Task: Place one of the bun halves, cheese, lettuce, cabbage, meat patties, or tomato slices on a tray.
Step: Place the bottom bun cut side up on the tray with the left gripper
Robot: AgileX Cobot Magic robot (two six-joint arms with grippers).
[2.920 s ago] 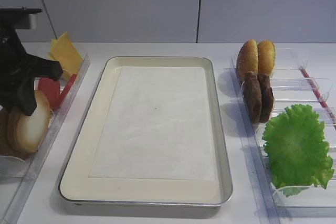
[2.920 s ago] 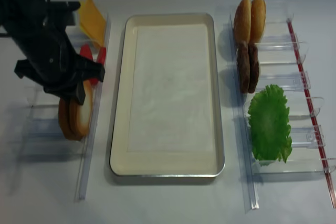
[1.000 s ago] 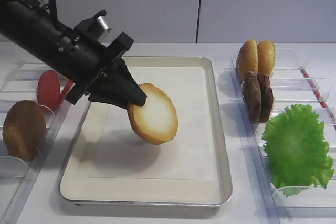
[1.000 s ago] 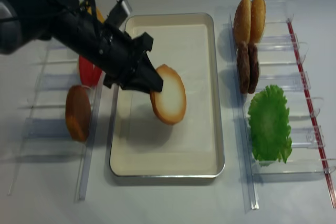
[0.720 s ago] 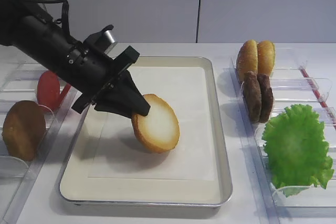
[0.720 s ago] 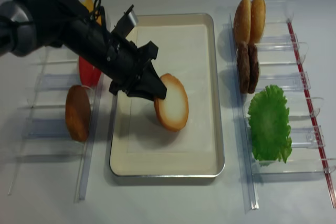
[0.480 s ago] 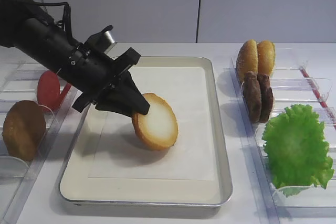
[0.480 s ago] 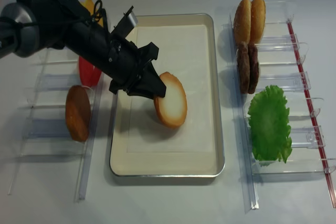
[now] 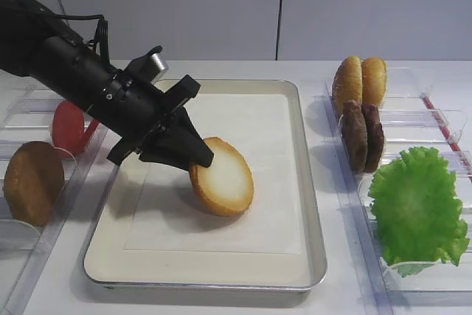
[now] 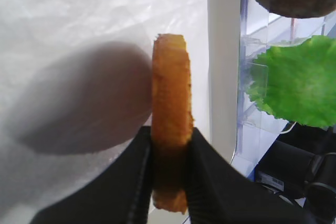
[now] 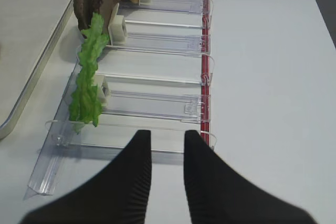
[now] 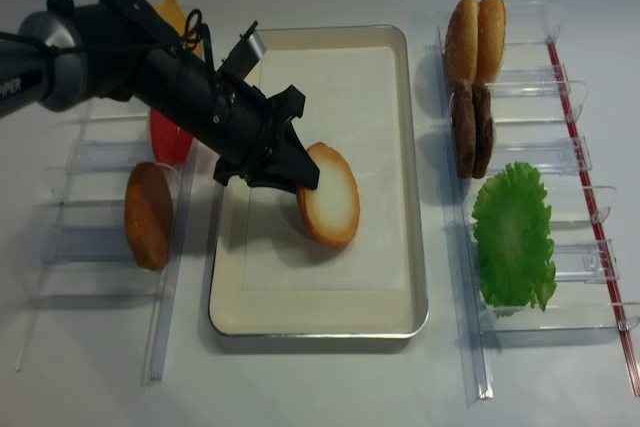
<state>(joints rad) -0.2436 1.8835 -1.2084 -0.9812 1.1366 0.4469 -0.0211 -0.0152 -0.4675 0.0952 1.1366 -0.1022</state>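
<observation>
bun half (image 9: 223, 178): cream face, golden rim, tilted | left fingers (image 10: 142, 177) clamp it

The left hand (image 9: 198, 158) is black, and the bun half (image 9: 222, 177) in it has a pale cream face with a golden-brown rim. Under the hand, the tray (image 9: 221, 277) is cream inside with a silver edge and a white paper sheet (image 9: 243, 123). Far to the hand's right sit a bright green lettuce leaf (image 9: 417, 204), dark brown patties (image 9: 363, 136) and golden-orange buns (image 9: 359, 80). Behind the hand shows a red tomato slice (image 9: 68, 126), beside a brown bun (image 9: 32, 181).
</observation>
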